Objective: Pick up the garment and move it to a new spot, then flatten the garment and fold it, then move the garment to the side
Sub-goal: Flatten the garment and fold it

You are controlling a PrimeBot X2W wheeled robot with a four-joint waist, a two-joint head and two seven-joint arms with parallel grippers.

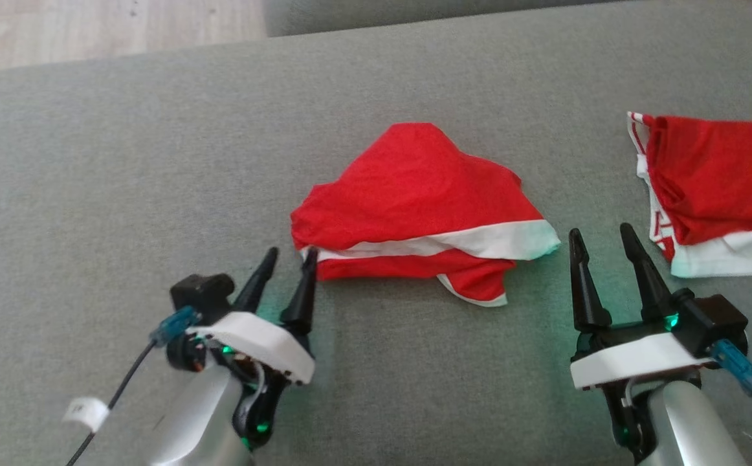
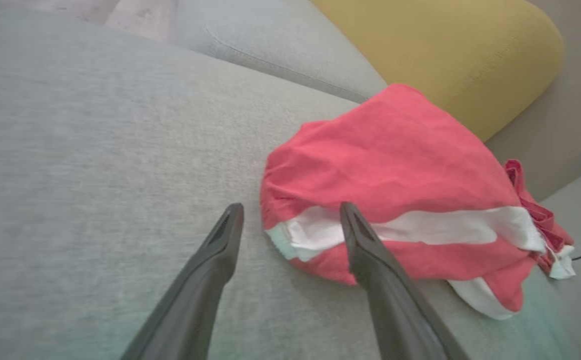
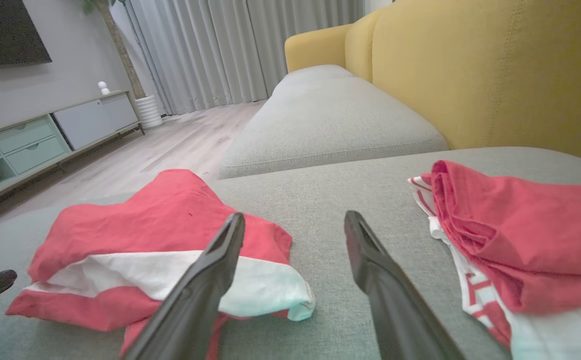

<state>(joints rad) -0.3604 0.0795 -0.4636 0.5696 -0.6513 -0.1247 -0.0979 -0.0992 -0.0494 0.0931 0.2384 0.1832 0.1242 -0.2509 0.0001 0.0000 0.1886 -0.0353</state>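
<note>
- A crumpled red cotton garment [image 1: 415,194] with a white band lies mid-cushion on a grey woven sofa [image 1: 123,162].
- Left fingers [image 1: 305,285] and right fingers [image 1: 583,275] flank it, spread wide, empty.
- A second red-and-white bundle [image 1: 712,188] lies right; yellow backrest [image 3: 495,75], grey curtains [image 3: 220,45] beyond.

Light: bright, soft, even; faint shadows
Glow: green tint on the cushion [image 1: 350,362]
Sharpness: wrist views slightly soft
</note>
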